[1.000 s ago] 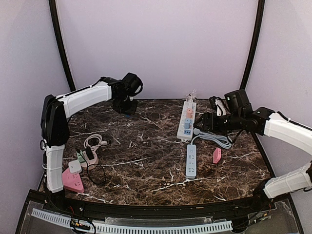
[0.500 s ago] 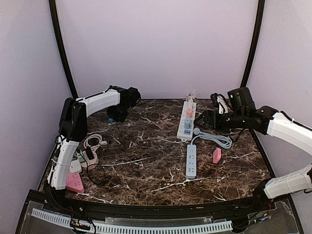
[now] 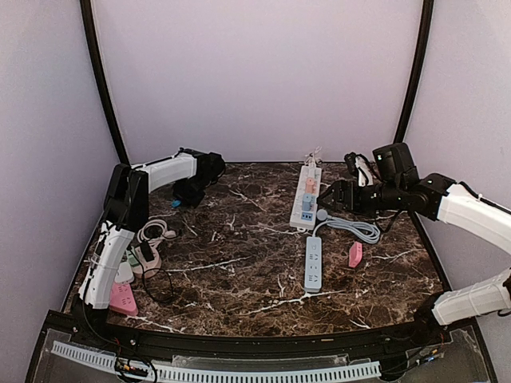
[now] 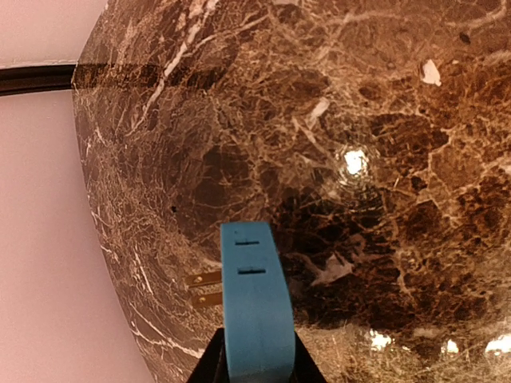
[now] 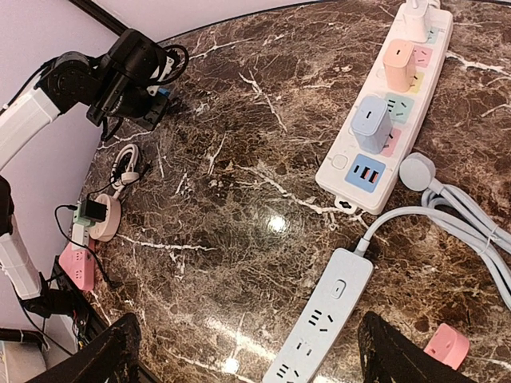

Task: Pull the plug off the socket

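Two arms reach over the dark marbled counter, and we find the task's thing at the far left. The left tool is clenched on a blue plug near the back left edge, well apart from the white power strip. In the left wrist view the plug stands up out of the jaws, which press on its lower sides. Two brass prongs stick out to its left into open air, in no socket. We cannot tell whether the plug touches the counter or hangs just above it. The right tool is released: in its wrist view the jaws stand wide apart with nothing between them. It hovers just beside the right side of the white power strip, touching nothing that we can see. That strip lies lengthwise near the back middle and carries three plugs: a white plug at its far end, then a peach plug, then a grey-blue plug. A pale blue power strip lies nearer us, with a looped grey cable to its right. A small pink adapter lies just beside that strip.
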